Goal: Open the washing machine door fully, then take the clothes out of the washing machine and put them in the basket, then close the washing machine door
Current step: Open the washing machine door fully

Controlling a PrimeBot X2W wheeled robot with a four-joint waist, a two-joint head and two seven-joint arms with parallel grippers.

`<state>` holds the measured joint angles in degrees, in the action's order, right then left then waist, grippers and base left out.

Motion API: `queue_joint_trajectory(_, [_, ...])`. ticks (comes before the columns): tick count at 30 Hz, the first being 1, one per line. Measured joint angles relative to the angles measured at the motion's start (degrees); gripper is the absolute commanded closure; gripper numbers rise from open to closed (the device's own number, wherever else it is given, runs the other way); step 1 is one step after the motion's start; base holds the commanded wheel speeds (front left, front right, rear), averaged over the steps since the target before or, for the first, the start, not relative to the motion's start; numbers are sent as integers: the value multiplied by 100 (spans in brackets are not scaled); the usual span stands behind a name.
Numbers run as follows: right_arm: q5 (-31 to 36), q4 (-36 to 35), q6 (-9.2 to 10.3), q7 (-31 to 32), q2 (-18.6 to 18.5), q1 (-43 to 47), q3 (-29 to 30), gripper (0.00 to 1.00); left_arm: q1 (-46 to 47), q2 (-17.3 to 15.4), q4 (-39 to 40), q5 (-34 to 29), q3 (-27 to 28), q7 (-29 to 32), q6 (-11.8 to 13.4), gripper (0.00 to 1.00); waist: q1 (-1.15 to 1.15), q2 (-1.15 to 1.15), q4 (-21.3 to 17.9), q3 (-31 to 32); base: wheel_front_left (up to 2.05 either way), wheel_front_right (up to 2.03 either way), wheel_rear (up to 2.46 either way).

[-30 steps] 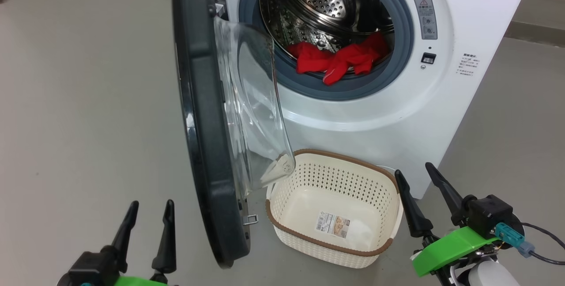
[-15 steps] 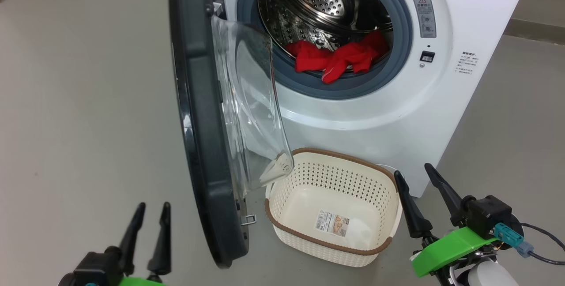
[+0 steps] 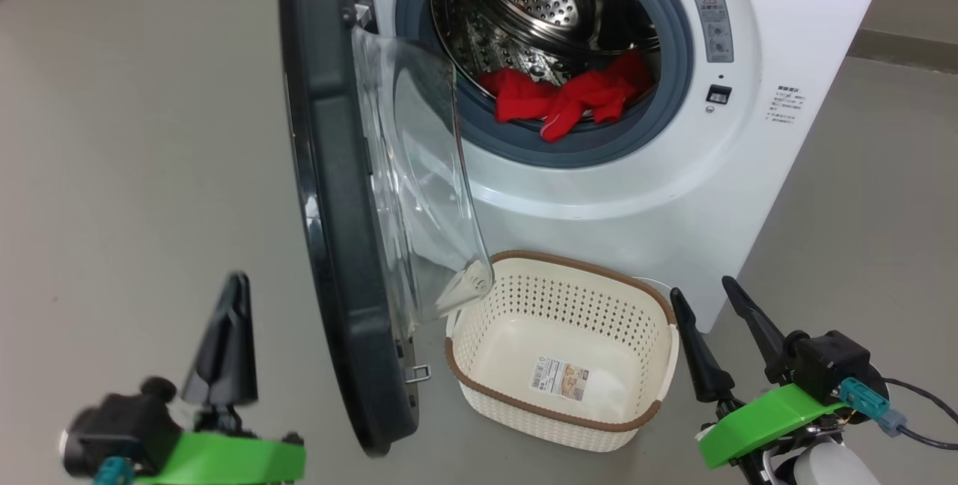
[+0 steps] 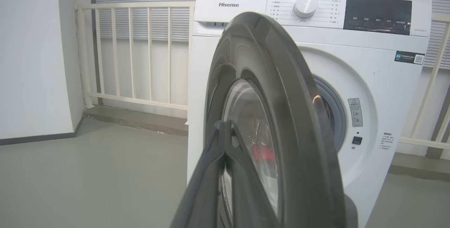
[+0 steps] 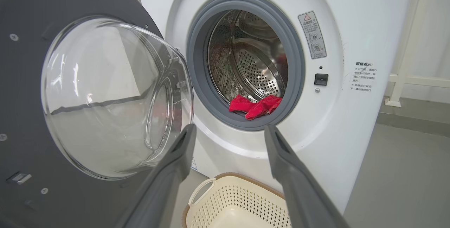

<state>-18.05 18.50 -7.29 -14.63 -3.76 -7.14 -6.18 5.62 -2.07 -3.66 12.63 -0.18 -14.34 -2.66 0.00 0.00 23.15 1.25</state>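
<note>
The white washing machine (image 3: 673, 171) stands ahead, and its door (image 3: 329, 193), black-rimmed with a clear glass bowl, swings out toward me, seen edge-on. Red clothes (image 3: 569, 99) lie at the front of the steel drum, also seen as clothes (image 5: 256, 105). The cream basket (image 3: 636, 298) sits empty on the floor below the opening. My left gripper (image 3: 238, 283) is shut on nothing, low at the left, on the outer side of the door (image 4: 281, 115). My right gripper (image 3: 701, 290) stands open beside the basket's right end, fingers apart with nothing between them.
Grey floor (image 3: 135, 133) spreads wide to the left of the door. A cream railing (image 4: 140, 55) and a white wall (image 4: 31, 55) stand behind and left of the machine. A narrow strip of floor (image 3: 883, 193) runs to its right.
My left gripper's fingers have come together from open to shut, and the left arm has turned and risen slightly. The right gripper has stayed put. The head view shifted a little.
</note>
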Motion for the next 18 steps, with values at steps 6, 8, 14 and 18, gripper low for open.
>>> queue_joint_trajectory(6, [-7,1,0,0,16,0,-4,0,210,-13,1148,3,-123,248,120,100,0,0,-63,23,0,0,0])
queue_joint_trajectory(8, [-7,1,0,0,18,0,-4,0,310,-15,1521,-4,-192,335,120,100,0,0,-87,23,0,0,0])
queue_joint_trajectory(14, [-7,8,0,0,19,-1,-11,0,527,-20,2237,-2,-672,706,36,100,0,0,-158,-16,0,0,0])
queue_joint_trajectory(18, [-15,14,0,0,19,-2,-11,0,517,-22,2318,40,-1145,1068,-42,100,0,0,-205,-48,0,0,0])
